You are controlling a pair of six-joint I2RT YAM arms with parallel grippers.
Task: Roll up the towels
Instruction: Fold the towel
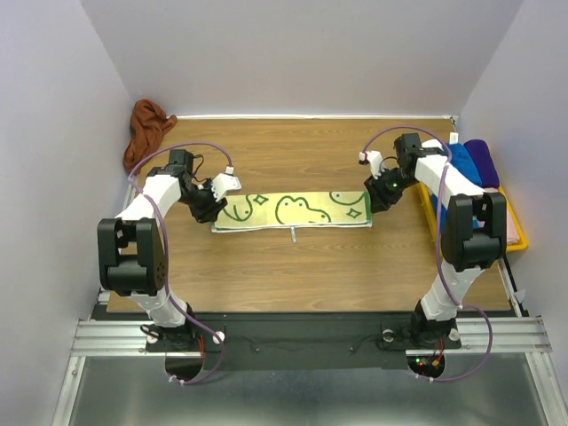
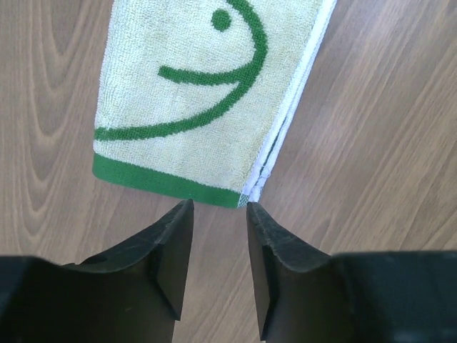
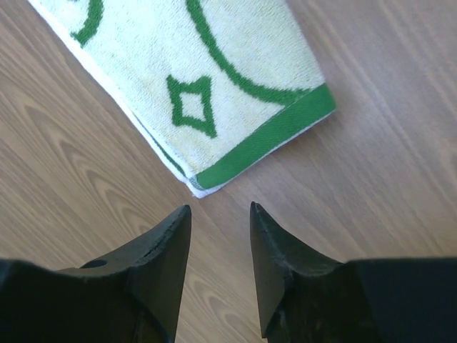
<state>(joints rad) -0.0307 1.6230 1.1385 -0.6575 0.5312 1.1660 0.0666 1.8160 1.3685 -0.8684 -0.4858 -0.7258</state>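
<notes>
Desk: wood-grain top [image 1: 293,275] boxed in by plain pale walls, with a metal rail along the near edge where both arm bases are bolted.
Cream towel: folded into a long flat strip [image 1: 293,211] lying across the middle of the desk, between the two grippers.
Markings: no letters can be made out on it, only green drawn shapes: curved lines, a dot, a four-point diamond and a solid green band at each short end.
Tag: a small white tab [image 1: 292,235] sticks out from the strip's near long edge; too small to tell whether anything is printed on it.
Left gripper: [image 2: 218,207] jaws parted with bare wood showing between them and nothing held; the tips sit just short of the towel's left end band.
Right gripper: [image 3: 220,209] jaws likewise apart and empty, pointing at the near corner of the towel's right end, a little clear of it.
Rust-brown towel: crumpled heap [image 1: 146,131] at the far left corner against the wall, well apart from the strip and from the left gripper.
Yellow bin: [image 1: 519,241] at the desk's right edge, holding a blue roll [image 1: 461,164], a purple roll [image 1: 484,160] and something pink [image 1: 513,229].
Obstruction: the right arm [image 1: 461,222] crosses in front of the bin and hides most of its contents.
Folded edges: the wrist views show white layered edges along one long side of the strip; the number of layers cannot be told.
</notes>
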